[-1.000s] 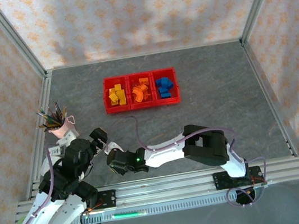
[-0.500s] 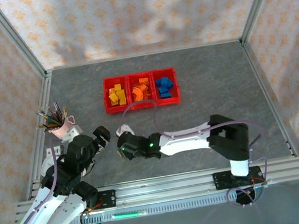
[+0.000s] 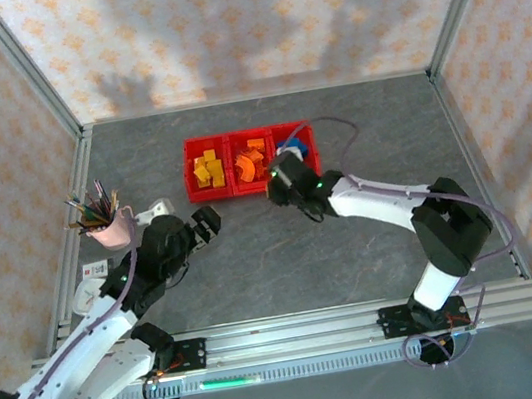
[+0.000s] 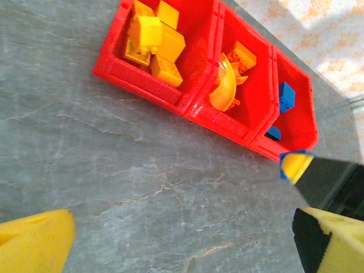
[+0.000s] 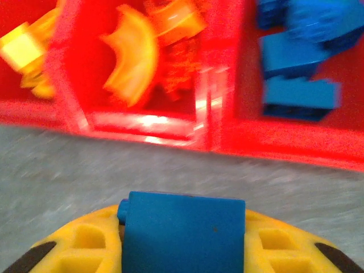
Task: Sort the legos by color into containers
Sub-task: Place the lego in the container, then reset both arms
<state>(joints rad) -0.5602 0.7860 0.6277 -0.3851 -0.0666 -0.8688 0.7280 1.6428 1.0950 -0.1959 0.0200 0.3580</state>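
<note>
The right gripper (image 3: 280, 171), clamped on a small blue plastic brick (image 5: 183, 232), sits just short of the joined red plastic bins (image 3: 254, 190). Next, likely: reach over the blue-holding compartment (image 5: 296, 140), upper right in its wrist view, and release. The left gripper (image 3: 206, 222) hangs spread, empty.

Readable text: none.
White tag (image 3: 89, 272) on the table (image 3: 277, 269) by the pink cup (image 3: 109, 229): red marks, too small to read.
Blue lego (image 5: 183, 233): plain face.
Containers (image 4: 142, 82): plain red walls.
</note>
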